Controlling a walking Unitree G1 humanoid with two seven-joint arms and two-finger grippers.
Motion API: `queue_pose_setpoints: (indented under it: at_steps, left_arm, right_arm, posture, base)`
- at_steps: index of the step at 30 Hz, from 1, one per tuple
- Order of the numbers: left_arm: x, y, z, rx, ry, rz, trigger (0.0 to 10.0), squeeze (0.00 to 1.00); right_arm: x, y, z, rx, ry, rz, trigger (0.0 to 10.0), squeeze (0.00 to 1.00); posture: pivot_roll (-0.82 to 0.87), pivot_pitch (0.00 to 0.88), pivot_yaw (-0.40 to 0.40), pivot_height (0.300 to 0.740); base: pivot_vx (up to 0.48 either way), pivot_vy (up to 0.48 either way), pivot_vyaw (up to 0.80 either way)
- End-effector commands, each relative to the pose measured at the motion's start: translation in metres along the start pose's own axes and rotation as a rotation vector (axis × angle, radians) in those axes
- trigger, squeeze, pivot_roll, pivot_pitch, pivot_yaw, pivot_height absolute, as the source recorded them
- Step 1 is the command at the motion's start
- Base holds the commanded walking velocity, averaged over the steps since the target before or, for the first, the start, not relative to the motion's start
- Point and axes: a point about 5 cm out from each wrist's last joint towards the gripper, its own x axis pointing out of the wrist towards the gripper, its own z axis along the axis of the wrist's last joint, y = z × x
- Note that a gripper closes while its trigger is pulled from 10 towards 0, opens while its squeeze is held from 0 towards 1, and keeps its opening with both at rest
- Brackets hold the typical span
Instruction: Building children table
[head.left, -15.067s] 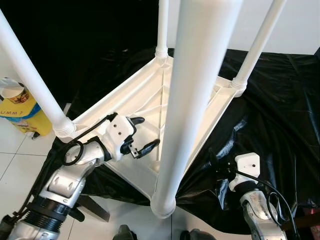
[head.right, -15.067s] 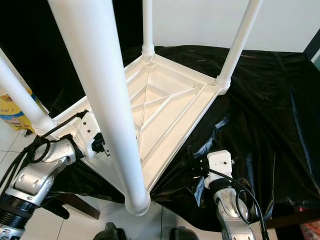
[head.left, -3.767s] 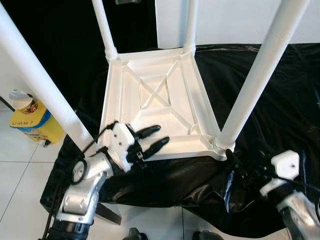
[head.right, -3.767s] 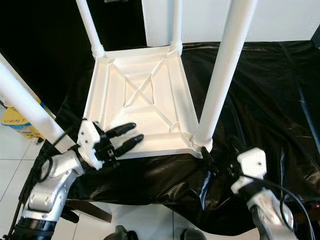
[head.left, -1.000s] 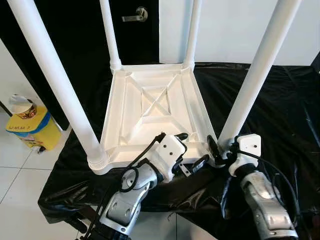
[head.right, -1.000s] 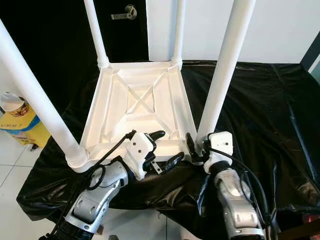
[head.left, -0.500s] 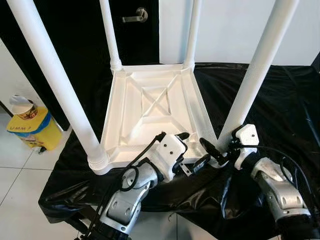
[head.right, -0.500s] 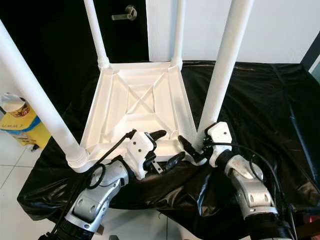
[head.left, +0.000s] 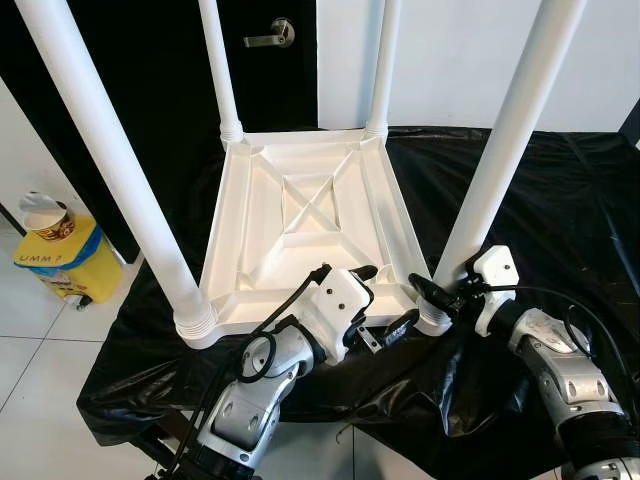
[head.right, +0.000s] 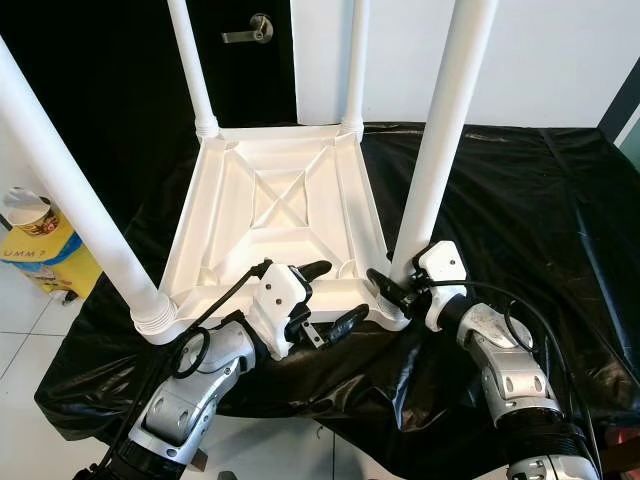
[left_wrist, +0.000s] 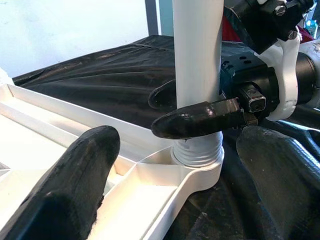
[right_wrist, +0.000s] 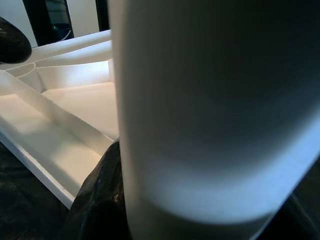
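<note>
Left eye view: the white table (head.left: 305, 235) is lying upside down on a black sheet (head.left: 560, 210), its four legs pointing up. My left gripper (head.left: 385, 300) is sitting at the near edge, about 6 o'clock of the tabletop, fingers spread apart, one resting over the rim and the other hanging just outside it. My right gripper (head.left: 432, 294) is reaching in from 4 o'clock to the base of the near right leg (head.left: 495, 165). A yellow tub (head.left: 55, 255) is standing on the tiled floor (head.left: 40, 390) at 9 o'clock.

Right eye view: same layout. My right gripper (head.right: 385, 288) is around that leg just above its threaded collar, fingers on either side of it. A door handle (head.right: 245, 30) is showing at 12 o'clock, behind the far legs.

Left wrist view: my own two fingers (left_wrist: 75, 180) are standing wide apart with nothing between them but the corner of the table. Beyond them, my right gripper's fingers are closing round the leg just above its ribbed collar (left_wrist: 197, 150).

Right wrist view: the leg (right_wrist: 215, 110) is looming very near, one black finger (right_wrist: 97, 197) lying against it; the ribbed underside of the table is running off behind.
</note>
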Motion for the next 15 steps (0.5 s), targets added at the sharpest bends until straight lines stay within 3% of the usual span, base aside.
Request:
queue_pose_setpoints:
  at_steps: [1,4,5,15]
  left_arm:
    - [0.001,-0.001,0.002,0.004,0.0,-0.016,10.0,0.0]
    - [0.001,-0.001,0.002,0.002,0.0,-0.014,10.0,0.0]
    - [0.0,-0.001,0.002,-0.001,-0.001,-0.011,10.0,0.0]
    - [0.0,-0.003,0.001,-0.008,-0.001,-0.01,10.0,0.0]
  right_arm:
    - [-0.001,0.001,-0.005,0.0,0.023,0.004,0.0,0.0]
    - [-0.002,0.002,-0.006,0.006,0.027,-0.007,0.0,0.0]
    - [-0.003,0.003,-0.007,0.013,0.032,-0.038,10.0,0.0]
    - [-0.001,0.011,-0.008,0.046,0.026,-0.26,10.0,0.0]
  posture:
    - [-0.04,0.013,-0.001,0.74]
    - [-0.04,0.017,-0.002,0.74]
    - [-0.04,0.021,-0.005,0.74]
    - [-0.05,0.029,-0.003,0.74]
  base:
    - [0.0,0.0,0.0]
    - [0.0,0.0,0.0]
    - [0.0,0.0,0.0]
    - [0.0,0.0,0.0]
